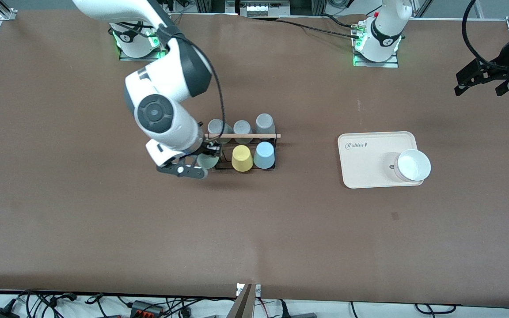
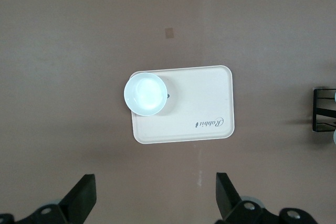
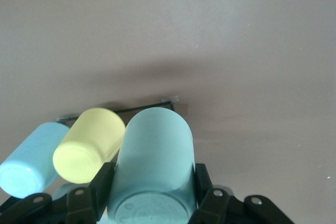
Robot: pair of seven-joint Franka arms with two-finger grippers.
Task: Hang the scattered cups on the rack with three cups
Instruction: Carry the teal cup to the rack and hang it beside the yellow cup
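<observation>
The black wire rack point(image 1: 242, 136) with its wooden rod stands mid-table. In its nearer row a yellow cup point(image 1: 242, 158) and a light blue cup point(image 1: 264, 155) sit upside down. My right gripper point(image 1: 201, 160) is at the rack's end toward the right arm, shut on the pale mint cup point(image 1: 207, 161). In the right wrist view the mint cup point(image 3: 155, 156) is bottom-up between the fingers point(image 3: 102, 179), beside the yellow cup point(image 3: 89, 145) and the blue cup point(image 3: 29, 158). Any peg under it is hidden. My left gripper point(image 1: 479, 90) waits open and empty, up over the table's left-arm end.
Three grey cups point(image 1: 241, 127) fill the rack's farther row. A cream tray point(image 1: 369, 154) lies toward the left arm's end with a white bowl point(image 1: 413, 165) on its near corner. The left wrist view shows the tray point(image 2: 199, 103), bowl point(image 2: 145, 93) and rack edge point(image 2: 323, 109).
</observation>
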